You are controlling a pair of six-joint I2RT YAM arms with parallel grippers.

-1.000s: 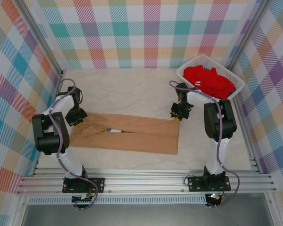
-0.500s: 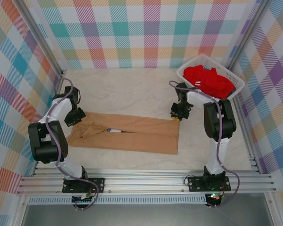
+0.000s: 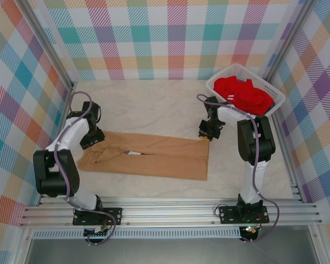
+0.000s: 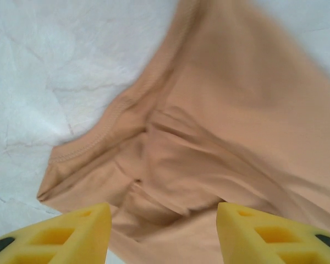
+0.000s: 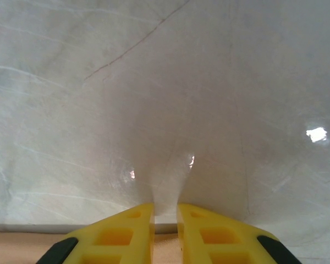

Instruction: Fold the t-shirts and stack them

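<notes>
The tan-orange t-shirt [image 3: 148, 157] lies folded into a long band across the table, its left end rumpled [image 4: 220, 121]. My left gripper [image 3: 95, 137] hovers over that end with its yellow fingers wide apart [image 4: 164, 231], open and holding nothing. My right gripper [image 3: 204, 136] sits at the shirt's far right corner. Its fingers stand almost together [image 5: 165, 212], with the cloth's edge in the narrow gap; more of the shirt [image 5: 22, 247] shows at the bottom of the right wrist view. The bright red t-shirt [image 3: 243, 93] is bunched in the basket.
A white lattice basket [image 3: 212, 87] stands at the back right corner against the checked wall. Bare pale tabletop [image 3: 148, 107] stretches behind the tan shirt. Metal rails [image 3: 170, 212] run along the near edge.
My left gripper has opened and let go of the shirt's left end, which now lies rumpled on the table. The right gripper has stayed at the right corner.
</notes>
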